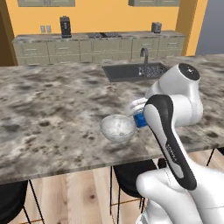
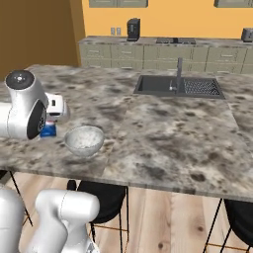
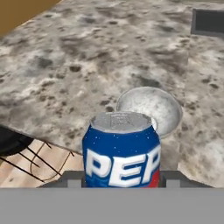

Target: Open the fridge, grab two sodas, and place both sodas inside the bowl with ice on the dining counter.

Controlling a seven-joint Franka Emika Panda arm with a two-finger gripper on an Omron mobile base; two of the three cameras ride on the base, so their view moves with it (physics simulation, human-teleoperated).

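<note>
Blue soda (image 3: 121,151) up close, clamped in claw (image 3: 120,178), hanging near tabletop (image 1: 52,109) edge just beside bowl with ice (image 1: 118,128). Bowl holding ice alone, no can inside. Drop-in pending; red soda unseen, likely outstanding.

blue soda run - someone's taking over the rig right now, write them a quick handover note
Gripper: shut on the blue can, which stands upright between the jaws.
Can: carried beside the bowl with ice, close to its rim and on the arm's side of it; not yet in the bowl.
Bowl: sits near the front edge of the dining counter, holding ice and no can.
Done: blue can fetched and brought to the bowl.
Left: move the blue can over the bowl and release it; then get the red can into the bowl too.
</note>
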